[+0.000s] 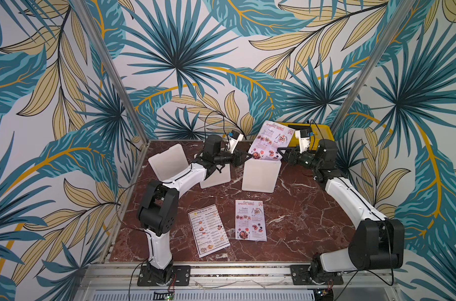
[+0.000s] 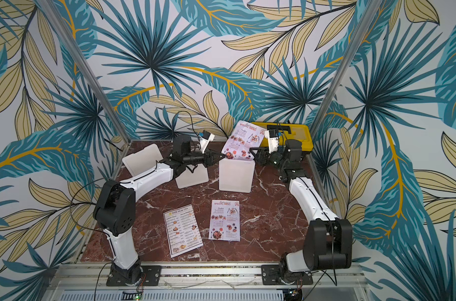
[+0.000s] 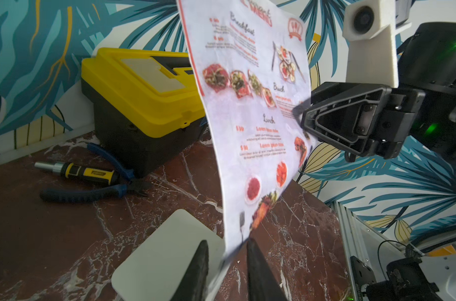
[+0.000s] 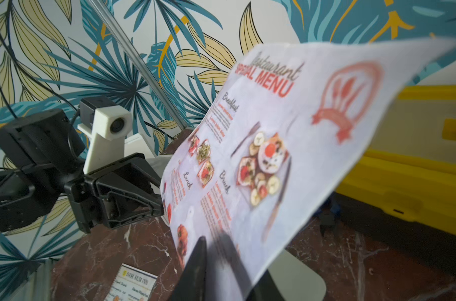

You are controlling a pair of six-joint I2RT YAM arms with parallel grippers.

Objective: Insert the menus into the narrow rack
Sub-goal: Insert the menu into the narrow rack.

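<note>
One SPECIAL MENU sheet (image 1: 269, 142) stands tilted in the air just right of centre in both top views (image 2: 243, 142); its title end leans up toward the yellow toolbox (image 3: 143, 86) and its lower end sits at the top edge of the narrow rack (image 1: 259, 177), a white box on the marbled table (image 1: 299, 213); whether the paper is inside the rack does not show. The left gripper (image 1: 250, 155) reaches in from the left of the frame to the sheet's lower left corner; at the bottom of the left wrist view its fingers (image 3: 200, 265) stand a narrow way apart with that corner between them, and a slit of space shows between one finger and the paper, so nothing is clamped there. The right gripper (image 1: 279, 150) comes from the right of the frame to the sheet's right edge; in the right wrist view one finger (image 4: 195, 268) lies in front of the paper and the other is a dark blur behind it; whether they pinch the sheet is unclear. The DIM SUM INN menu (image 1: 208, 233) and a second SPECIAL MENU sheet (image 1: 250, 220) lie flat side by side, apart, in the lower centre of the top views. In the left wrist view a screwdriver (image 3: 78, 170) and pliers (image 3: 91, 192) lie on the table at the left, in front of the toolbox.
</note>
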